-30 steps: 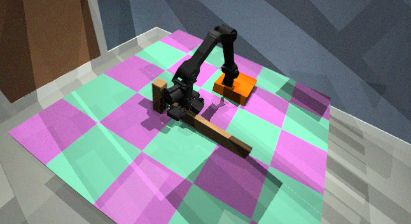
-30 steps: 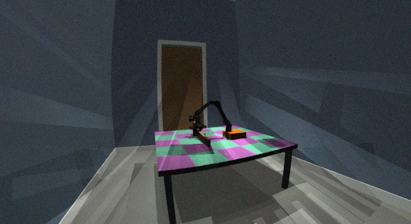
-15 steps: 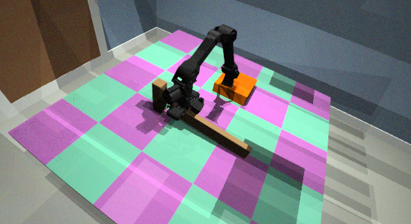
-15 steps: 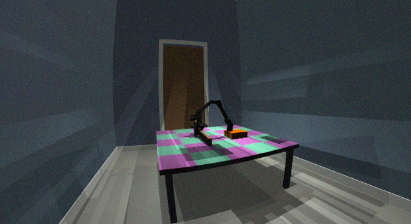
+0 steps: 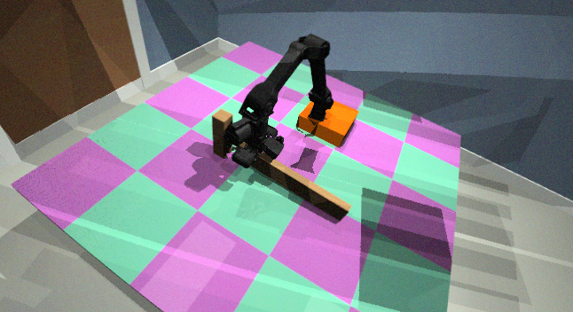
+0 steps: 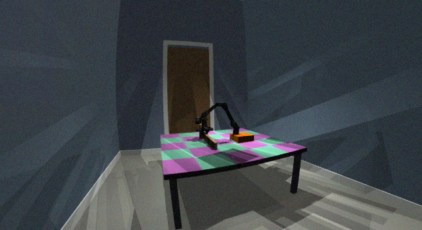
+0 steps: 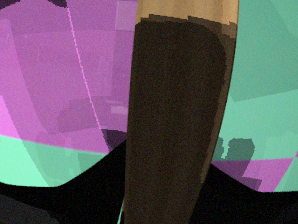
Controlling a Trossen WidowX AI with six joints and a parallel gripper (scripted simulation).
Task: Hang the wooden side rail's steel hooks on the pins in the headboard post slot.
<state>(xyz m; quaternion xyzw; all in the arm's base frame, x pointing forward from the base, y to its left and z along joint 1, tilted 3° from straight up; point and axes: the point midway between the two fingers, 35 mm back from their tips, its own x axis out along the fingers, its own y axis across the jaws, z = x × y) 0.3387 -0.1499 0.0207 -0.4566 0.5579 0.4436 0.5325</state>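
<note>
The wooden side rail (image 5: 306, 184) (image 6: 210, 142) (image 7: 175, 100) slants down from my gripper, its far end at or very near the table top. The upright wooden headboard post (image 5: 219, 136) stands just beyond the rail's near end. My gripper (image 5: 258, 152) (image 6: 205, 131) (image 7: 153, 145) is shut on the rail near that end, one finger on each side. The rail's shadow is offset below its near part, which looks raised. The gripper hides most of the gap to the post. The steel hooks, the slot and its pins cannot be made out, so I cannot tell whether they touch.
The orange block (image 5: 334, 122) (image 6: 243, 138) under the arm's base stands behind and to the right of the rail in the top view. The arm arches from it over the table to the post. The checkered table top (image 5: 177, 246) (image 6: 178, 165) lies beneath everything.
</note>
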